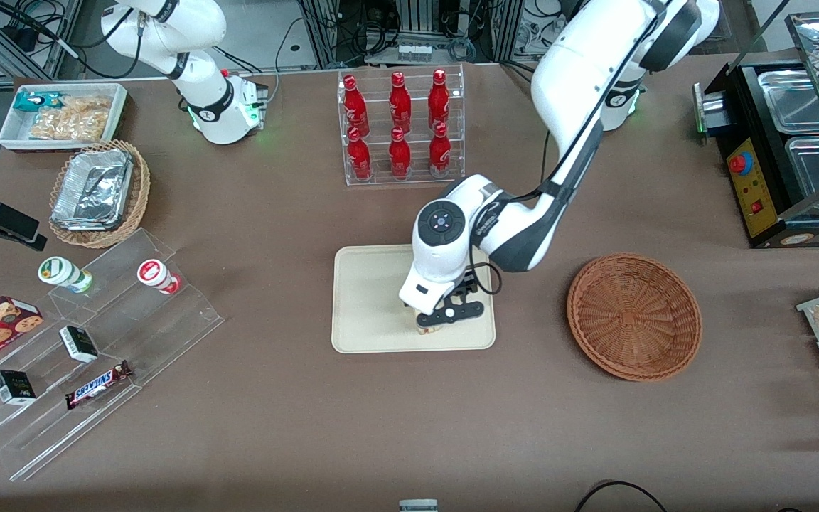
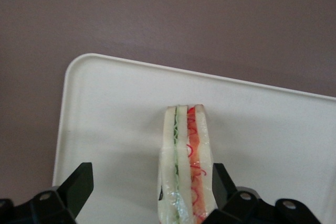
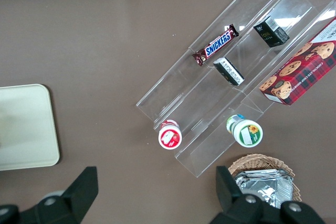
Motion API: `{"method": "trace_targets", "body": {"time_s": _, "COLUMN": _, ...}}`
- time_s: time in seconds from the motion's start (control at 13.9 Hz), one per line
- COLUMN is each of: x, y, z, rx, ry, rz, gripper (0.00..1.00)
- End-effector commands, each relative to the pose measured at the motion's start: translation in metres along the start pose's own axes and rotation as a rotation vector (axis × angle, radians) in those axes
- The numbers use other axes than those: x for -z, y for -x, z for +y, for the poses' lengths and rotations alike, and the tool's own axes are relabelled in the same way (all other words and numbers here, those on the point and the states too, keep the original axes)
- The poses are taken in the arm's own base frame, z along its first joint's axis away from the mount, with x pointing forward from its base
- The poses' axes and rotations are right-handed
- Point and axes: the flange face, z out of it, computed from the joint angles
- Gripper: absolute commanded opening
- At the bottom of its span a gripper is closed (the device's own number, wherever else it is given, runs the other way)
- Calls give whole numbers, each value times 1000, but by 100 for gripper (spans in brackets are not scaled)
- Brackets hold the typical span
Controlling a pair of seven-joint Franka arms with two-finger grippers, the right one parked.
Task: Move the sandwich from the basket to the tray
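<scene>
On the tray (image 1: 367, 299), the sandwich (image 2: 185, 166) stands on edge below the fingers of the end effector (image 1: 432, 323); neither finger (image 2: 223, 182) touches it, so the grip is released. Toward the working arm's end of the counter (image 1: 274, 427), the basket (image 1: 634, 316) sits near the tray.

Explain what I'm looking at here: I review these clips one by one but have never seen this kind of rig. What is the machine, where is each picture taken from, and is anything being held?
Two white robot arms stand at a brown table; one works. The front view looks down from across the table. The wrist views come from cameras on each arm's hand. The working arm's gripper is down over the cream tray, fingers open: both fingers stand clear of the sandwich, which stands on edge on the tray, apparently released. The reddish wicker basket it came from sits empty beside the tray. Red bottles stand farther from the front camera.
</scene>
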Motion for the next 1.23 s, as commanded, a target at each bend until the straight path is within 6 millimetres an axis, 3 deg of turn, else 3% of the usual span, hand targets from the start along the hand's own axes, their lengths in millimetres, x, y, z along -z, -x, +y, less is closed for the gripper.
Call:
{"method": "trace_targets", "body": {"time_s": 0.0, "x": 67, "y": -39, "z": -59, "rx": 81, "ry": -36, "rz": 6, "gripper": 100}}
{"method": "trace_targets", "body": {"time_s": 0.22, "x": 116, "y": -75, "z": -128, "rx": 46, "ry": -83, "rz": -54, "gripper": 100}}
{"method": "trace_targets", "body": {"time_s": 0.36, "x": 155, "y": -103, "z": -194, "rx": 30, "ry": -86, "rz": -86, "gripper": 100}}
{"method": "trace_targets", "body": {"time_s": 0.65, "x": 220, "y": -116, "z": -292, "rx": -65, "ry": -108, "rz": -153, "gripper": 100}}
{"method": "trace_targets", "body": {"time_s": 0.86, "x": 267, "y": -103, "z": -348, "rx": -113, "ry": -125, "rz": -217, "gripper": 100}}
{"method": "trace_targets", "body": {"time_s": 1.01, "x": 294, "y": -86, "z": -368, "rx": -163, "ry": -130, "rz": -244, "gripper": 100}}
{"method": "trace_targets", "body": {"time_s": 1.15, "x": 301, "y": -82, "z": -371, "rx": -142, "ry": -127, "rz": -258, "gripper": 100}}
